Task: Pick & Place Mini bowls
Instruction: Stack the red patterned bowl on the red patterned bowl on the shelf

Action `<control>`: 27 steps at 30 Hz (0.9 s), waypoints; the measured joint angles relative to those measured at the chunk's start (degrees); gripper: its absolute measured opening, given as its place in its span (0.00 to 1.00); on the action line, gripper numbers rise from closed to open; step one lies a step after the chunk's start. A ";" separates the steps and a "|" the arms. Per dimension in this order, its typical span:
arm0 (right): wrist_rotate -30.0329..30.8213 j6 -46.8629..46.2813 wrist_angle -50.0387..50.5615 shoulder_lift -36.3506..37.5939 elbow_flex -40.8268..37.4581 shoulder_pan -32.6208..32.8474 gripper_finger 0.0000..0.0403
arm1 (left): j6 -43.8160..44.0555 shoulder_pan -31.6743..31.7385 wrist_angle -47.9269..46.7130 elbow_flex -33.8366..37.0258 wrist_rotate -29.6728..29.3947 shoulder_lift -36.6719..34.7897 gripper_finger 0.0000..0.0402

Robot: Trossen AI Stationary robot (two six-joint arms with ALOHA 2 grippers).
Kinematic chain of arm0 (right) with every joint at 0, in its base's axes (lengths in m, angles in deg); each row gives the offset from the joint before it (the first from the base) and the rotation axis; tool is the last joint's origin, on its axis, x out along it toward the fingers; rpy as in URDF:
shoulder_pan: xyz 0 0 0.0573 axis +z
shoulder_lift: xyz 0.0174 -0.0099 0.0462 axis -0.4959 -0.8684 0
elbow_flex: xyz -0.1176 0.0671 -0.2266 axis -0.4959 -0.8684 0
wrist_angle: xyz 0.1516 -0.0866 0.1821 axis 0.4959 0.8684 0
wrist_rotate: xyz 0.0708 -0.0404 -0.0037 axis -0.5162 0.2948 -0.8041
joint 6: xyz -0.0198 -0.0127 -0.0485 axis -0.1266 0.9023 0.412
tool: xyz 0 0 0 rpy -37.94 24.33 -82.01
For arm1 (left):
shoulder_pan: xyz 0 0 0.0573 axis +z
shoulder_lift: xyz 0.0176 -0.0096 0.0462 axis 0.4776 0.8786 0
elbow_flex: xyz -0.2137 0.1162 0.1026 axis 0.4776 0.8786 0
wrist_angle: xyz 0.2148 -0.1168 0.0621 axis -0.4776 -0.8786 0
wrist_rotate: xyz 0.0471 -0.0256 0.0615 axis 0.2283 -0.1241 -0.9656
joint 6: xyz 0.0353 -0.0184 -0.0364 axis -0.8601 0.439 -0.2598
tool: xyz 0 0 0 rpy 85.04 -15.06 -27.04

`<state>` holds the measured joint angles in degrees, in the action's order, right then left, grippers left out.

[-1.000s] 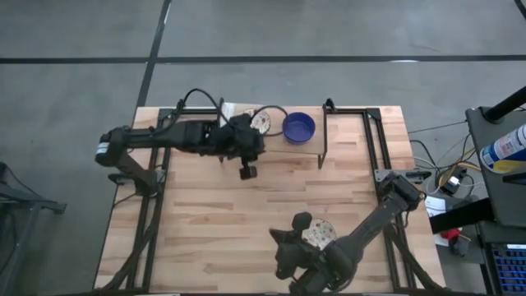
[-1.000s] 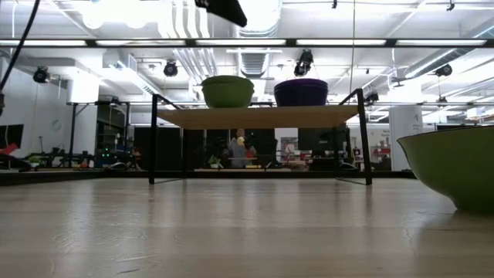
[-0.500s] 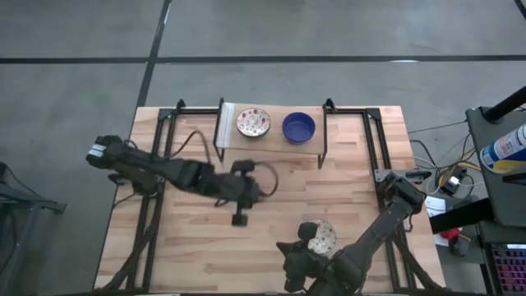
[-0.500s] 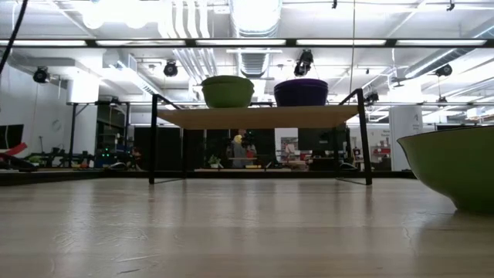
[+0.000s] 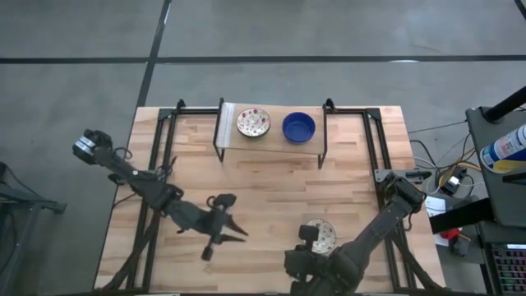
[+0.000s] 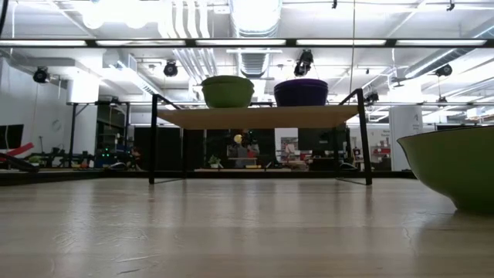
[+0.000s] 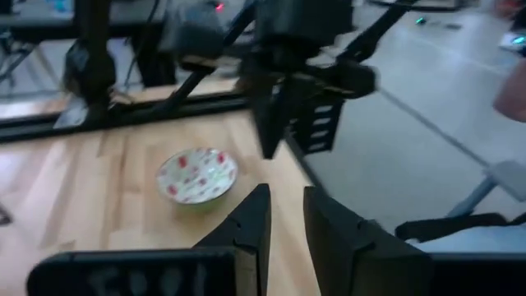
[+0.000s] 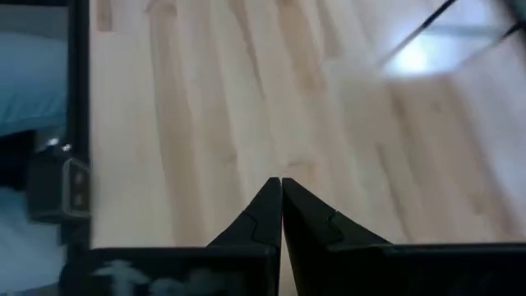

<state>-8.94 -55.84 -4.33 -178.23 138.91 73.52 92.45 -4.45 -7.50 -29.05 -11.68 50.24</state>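
Observation:
A cream bowl with red speckles (image 5: 253, 122) and a cobalt blue bowl (image 5: 298, 127) stand side by side on a raised wooden shelf (image 5: 275, 141) at the table's far edge. In the low view they are the green-sided bowl (image 6: 227, 91) and the dark bowl (image 6: 301, 92). Another speckled bowl (image 5: 320, 237) rests on the table near the near edge, large at the low view's right (image 6: 455, 174). My left gripper (image 5: 237, 232) hovers left of this bowl (image 7: 196, 174), fingers a little open (image 7: 285, 201). My right gripper (image 5: 294, 261), shut (image 8: 281, 189), is beside the bowl.
The shelf stands on thin black metal legs (image 5: 321, 136). Black frame rails (image 5: 156, 189) run along the table's left and right sides. Bare wood lies between the shelf and the near bowl. The right arm (image 7: 296, 74) stands behind the bowl in the left wrist view.
My left gripper has drawn back from the shelf at the far edge, swinging toward the near edge to the table's lower middle. The speckled bowl it was beside stays on the shelf. My right arm has shifted slightly toward the near edge.

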 joint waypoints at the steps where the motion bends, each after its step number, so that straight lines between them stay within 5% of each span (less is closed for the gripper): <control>1: -1.41 -0.71 0.11 0.08 0.00 -0.06 0.03 | -0.37 -0.69 1.48 1.13 -0.01 -0.52 0.18; 11: -11.17 -17.10 16.26 -0.20 -1.35 0.41 0.20 | 1.09 -4.24 7.36 8.53 0.02 -3.96 0.18; 27: -20.60 -19.96 12.38 -0.40 -12.79 2.12 0.25 | 5.01 -4.54 10.34 11.76 -0.01 -4.08 0.18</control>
<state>-29.54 -75.80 8.05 -178.63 126.12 75.64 97.46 -8.99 2.84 -17.29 -11.69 46.16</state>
